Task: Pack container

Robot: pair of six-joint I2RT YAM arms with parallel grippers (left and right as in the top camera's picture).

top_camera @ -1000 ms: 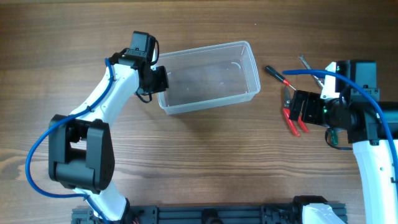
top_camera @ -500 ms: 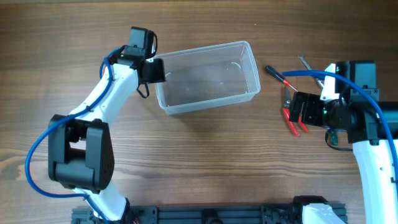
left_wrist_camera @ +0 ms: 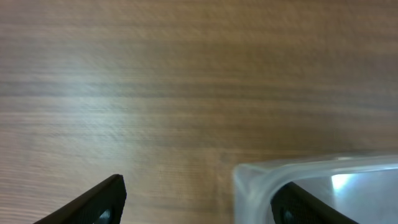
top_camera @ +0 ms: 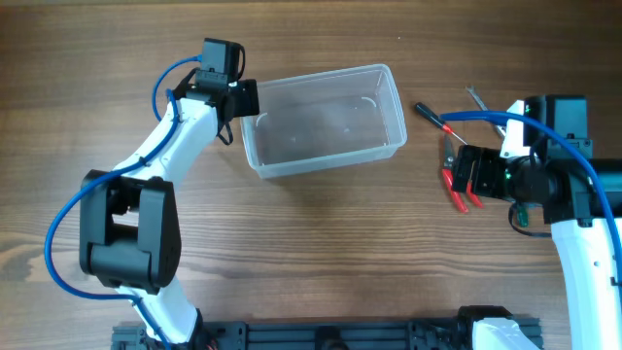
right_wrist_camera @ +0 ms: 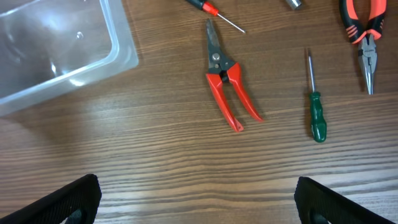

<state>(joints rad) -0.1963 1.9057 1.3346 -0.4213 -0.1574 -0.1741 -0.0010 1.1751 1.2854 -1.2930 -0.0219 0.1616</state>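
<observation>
The container (top_camera: 326, 122) lies toward the table's far edge, near its middle. The left gripper (top_camera: 247, 100) is spread wide, one finger on each side of the container's left end wall. Toward the right edge, the right gripper (right_wrist_camera: 196, 208) hangs wide open above red-handled snips (right_wrist_camera: 224, 81) and a green screwdriver (right_wrist_camera: 317, 115).

on the wooden table (right_wrist_camera: 155, 162) we see red-handled snips (right_wrist_camera: 225, 78) lying flat. a green screwdriver (right_wrist_camera: 318, 117) lies near them, not touching. orange-and-black pliers (right_wrist_camera: 362, 31) sit beyond it, and a red-and-black screwdriver (right_wrist_camera: 211, 11) beyond the snips.
</observation>
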